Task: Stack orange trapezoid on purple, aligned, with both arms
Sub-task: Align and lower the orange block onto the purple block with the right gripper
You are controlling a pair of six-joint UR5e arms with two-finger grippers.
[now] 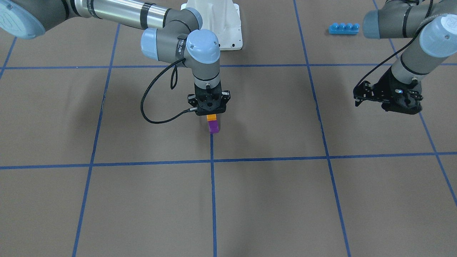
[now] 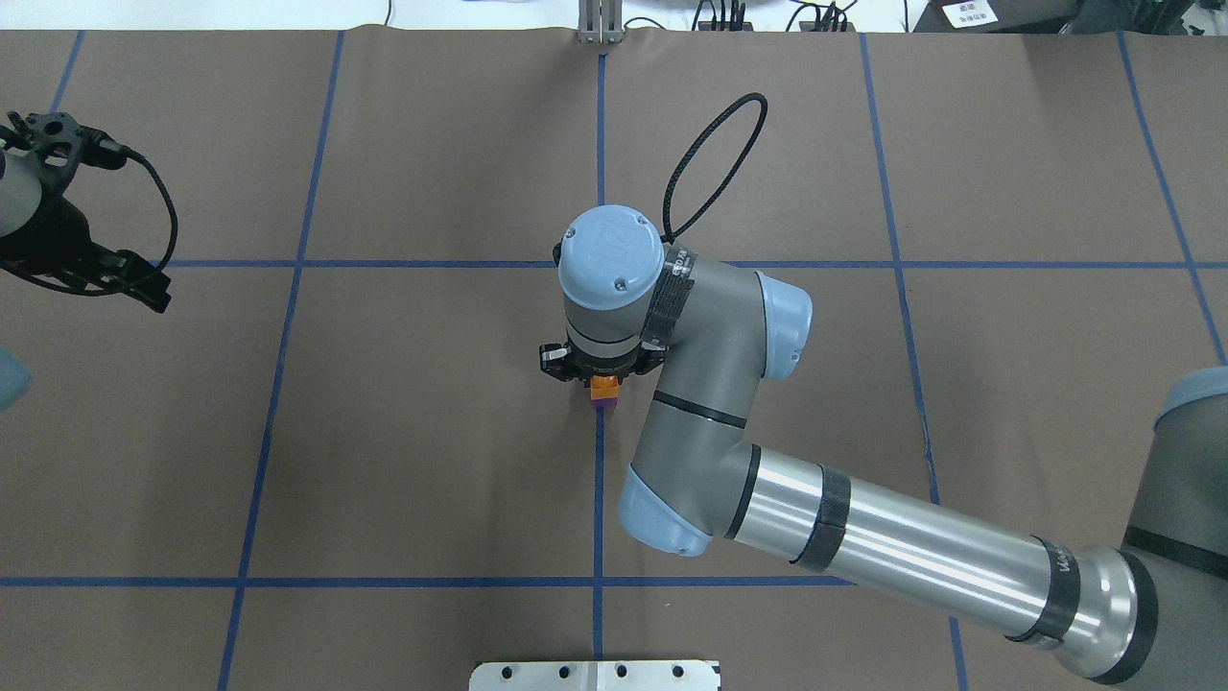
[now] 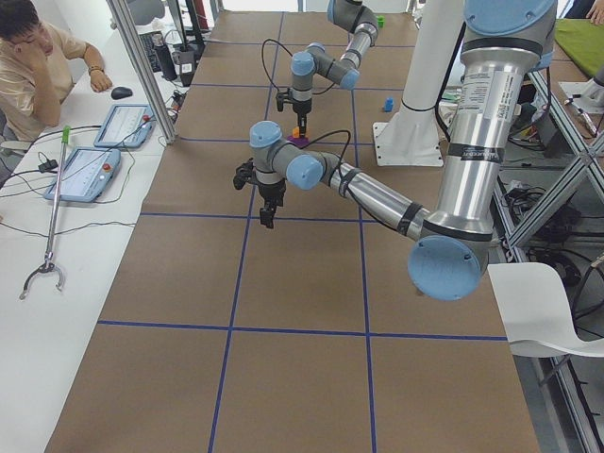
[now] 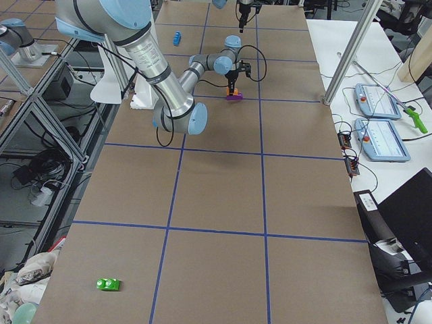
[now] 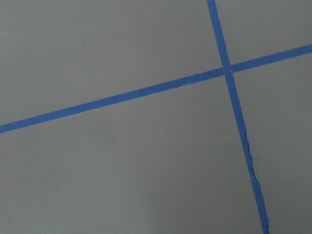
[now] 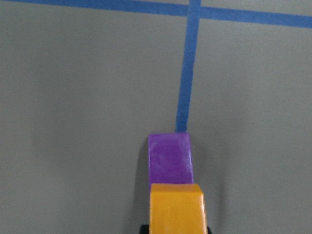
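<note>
Right hand (image 1: 211,114) around orange trapezoid (image 6: 176,207), blue-taped table (image 1: 285,200)

You had two arms at the table, the right arm (image 2: 863,537) and the left arm (image 1: 410,60), and two grippers, the right gripper (image 1: 211,114) and the left gripper (image 1: 396,105). Bricks came to five: one orange trapezoid (image 1: 211,117), one purple brick (image 1: 213,126), one long blue brick (image 1: 343,28), one small blue brick (image 3: 388,104) and one green brick (image 4: 108,284). There was one white pedestal (image 1: 228,25).
</note>
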